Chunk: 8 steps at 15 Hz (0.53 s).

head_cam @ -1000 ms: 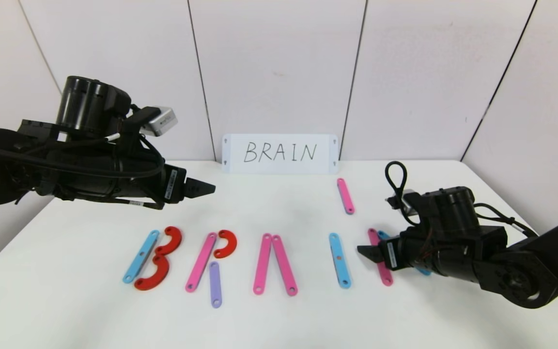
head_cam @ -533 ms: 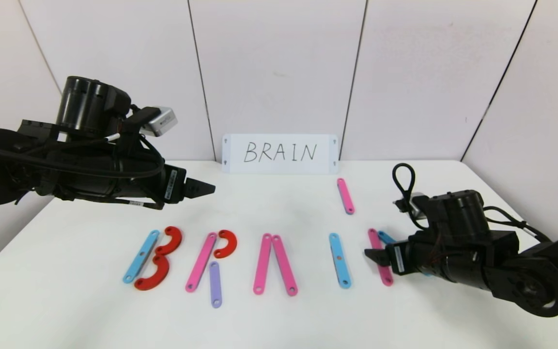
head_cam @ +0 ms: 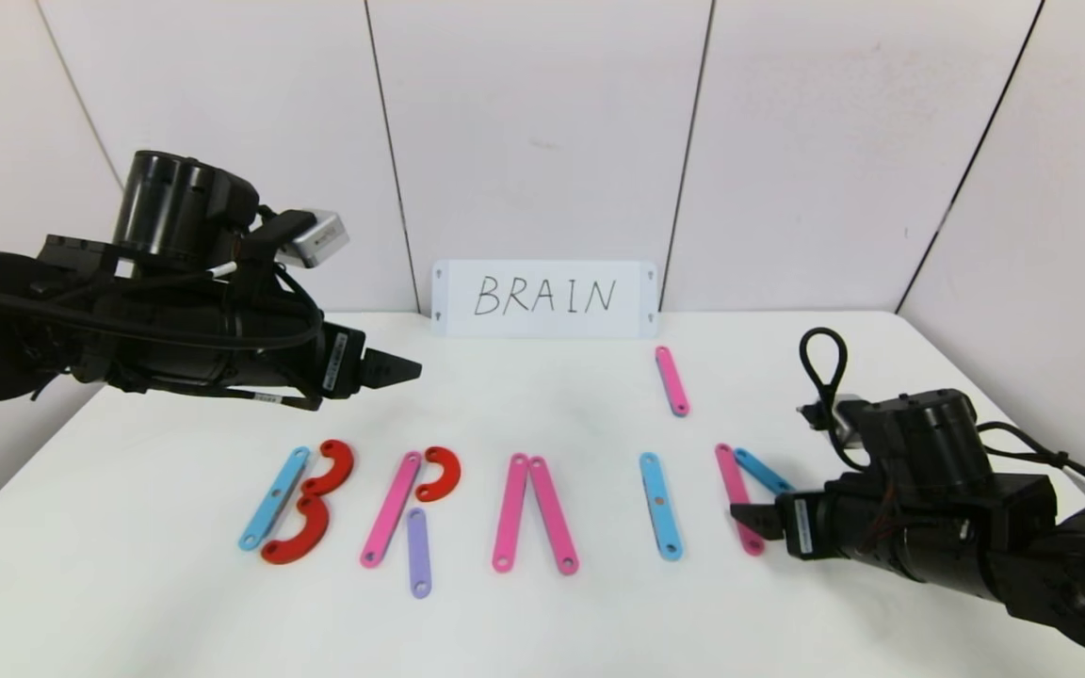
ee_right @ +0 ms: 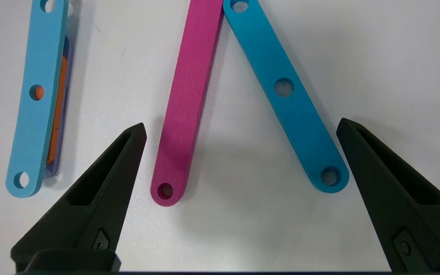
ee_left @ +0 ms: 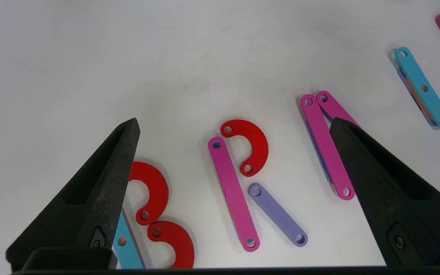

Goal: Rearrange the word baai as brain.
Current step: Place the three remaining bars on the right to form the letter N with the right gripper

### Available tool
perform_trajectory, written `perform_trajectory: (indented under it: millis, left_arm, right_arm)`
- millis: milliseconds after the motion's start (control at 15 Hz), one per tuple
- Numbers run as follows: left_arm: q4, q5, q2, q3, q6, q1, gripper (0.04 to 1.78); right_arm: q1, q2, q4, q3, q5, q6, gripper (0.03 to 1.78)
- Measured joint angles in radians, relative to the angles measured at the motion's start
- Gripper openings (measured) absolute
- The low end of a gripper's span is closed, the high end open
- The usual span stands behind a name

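The strips on the white table spell letters in a row. B is a light-blue strip (head_cam: 271, 499) with two red curves (head_cam: 331, 468). R is a pink strip (head_cam: 392, 508), a red curve (ee_left: 256, 147) and a purple strip (head_cam: 418, 552). Two pink strips (head_cam: 511, 512) lean together as an A without a bar. A light-blue strip (head_cam: 660, 506) stands as I. Beyond it a pink strip (ee_right: 183, 99) and a blue strip (ee_right: 285, 88) meet at their far ends. My right gripper (ee_right: 241, 123) hovers open with their near ends between its fingers, holding nothing. My left gripper (head_cam: 401, 367) hangs open above the table behind B and R.
A loose pink strip (head_cam: 672, 380) lies alone at the back, right of centre. The white card handwritten "BRAIN" (head_cam: 544, 298) stands against the back wall. Bare table lies in front of the letters and at the far right.
My right gripper has drawn back toward the front right, to the near ends of the pink and blue strips, so the blue strip now shows. The left arm has barely moved.
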<state>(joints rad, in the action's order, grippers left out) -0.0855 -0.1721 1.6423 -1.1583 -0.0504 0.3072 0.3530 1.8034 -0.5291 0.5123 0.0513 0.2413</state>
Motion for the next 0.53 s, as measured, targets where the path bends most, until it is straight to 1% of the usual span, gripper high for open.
perform_trajectory:
  millis: [267,533]
  left_arm:
    - [0.001,0.000,0.000,0.000,0.000,0.001,1.74]
    - [0.001,0.000,0.000,0.000,0.000,0.001,1.74]
  right_arm:
    - [0.023,-0.016,0.000,-0.019,-0.008,0.011,1.74]
    - [0.034,-0.023,-0.002,-0.023,0.000,0.018,1.74]
